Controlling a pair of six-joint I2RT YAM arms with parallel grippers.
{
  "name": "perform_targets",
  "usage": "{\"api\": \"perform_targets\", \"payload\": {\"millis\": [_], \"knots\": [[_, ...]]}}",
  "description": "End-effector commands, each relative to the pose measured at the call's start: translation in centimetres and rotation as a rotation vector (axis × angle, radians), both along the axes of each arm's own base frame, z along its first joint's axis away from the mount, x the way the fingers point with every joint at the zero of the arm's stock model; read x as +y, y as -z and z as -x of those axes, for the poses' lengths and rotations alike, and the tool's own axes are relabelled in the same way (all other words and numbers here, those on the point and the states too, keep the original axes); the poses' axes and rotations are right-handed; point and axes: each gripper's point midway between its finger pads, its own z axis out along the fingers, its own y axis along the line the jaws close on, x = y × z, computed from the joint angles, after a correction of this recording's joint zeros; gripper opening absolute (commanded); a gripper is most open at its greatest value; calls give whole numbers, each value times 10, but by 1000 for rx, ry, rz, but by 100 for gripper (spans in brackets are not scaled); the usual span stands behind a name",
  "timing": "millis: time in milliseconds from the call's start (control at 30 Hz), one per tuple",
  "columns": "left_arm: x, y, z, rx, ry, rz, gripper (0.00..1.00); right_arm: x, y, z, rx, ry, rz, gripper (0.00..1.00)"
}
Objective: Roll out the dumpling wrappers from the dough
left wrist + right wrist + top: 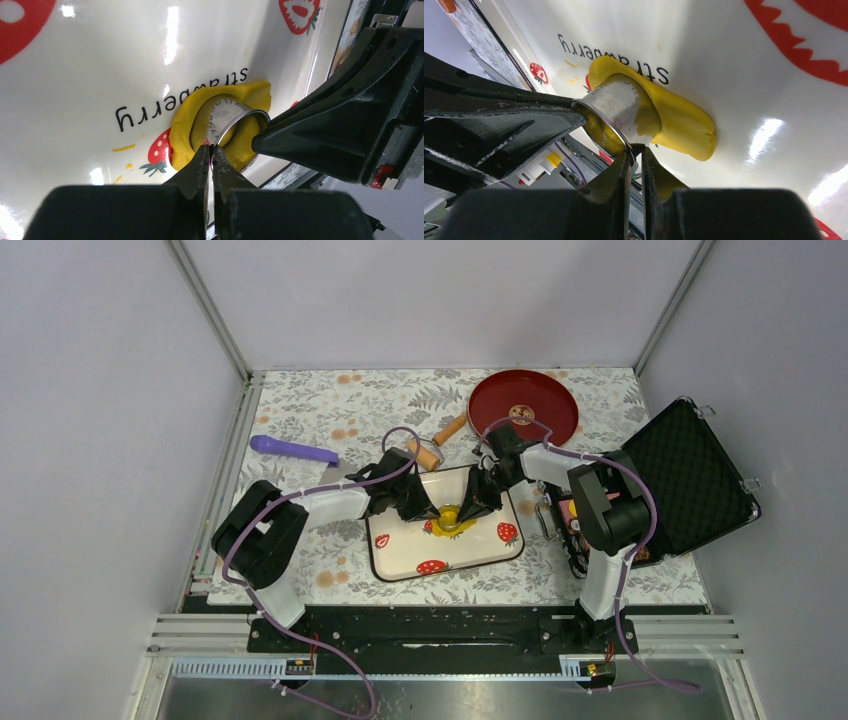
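Left arm [335,502] and right arm [548,462]: white link shells, bulky black joint housings, purple cables [400,429] (looping back from the tool end). Matte black wedge-shaped fingers [192,170] taper to thin tips.

1. The left gripper [212,150] and right gripper [636,152] flank the ring cutter [227,117], walling off the dough [182,130].
2. The tray [470,552] lies open near its front edge.
3. A rolling pin [428,452] and red plate [523,405] stand behind.

The dough [452,524] lies on the tray [405,550] with a ring cutter [616,107] set in it; rolling pin [440,437] and plate [545,400] lie behind the tray, open case [690,475] to its right.
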Motion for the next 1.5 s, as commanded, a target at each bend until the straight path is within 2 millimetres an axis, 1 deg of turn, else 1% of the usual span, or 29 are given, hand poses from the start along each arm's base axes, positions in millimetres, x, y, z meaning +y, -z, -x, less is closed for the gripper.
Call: {"api": "perform_targets", "payload": {"millis": [0,200,433,1000,1467], "knots": [[45,80,56,202,7,-267,0,-11,35,33,67,-69,111,0],[43,84,61,221,9,-244,0,-11,41,36,96,-63,116,0],[46,90,65,248,7,-260,0,-14,44,39,116,-54,132,0],[50,99,70,294,22,-276,0,-22,56,42,156,-50,204,0],[47,106,75,364,56,-254,0,-28,61,44,206,-43,252,0]]}}
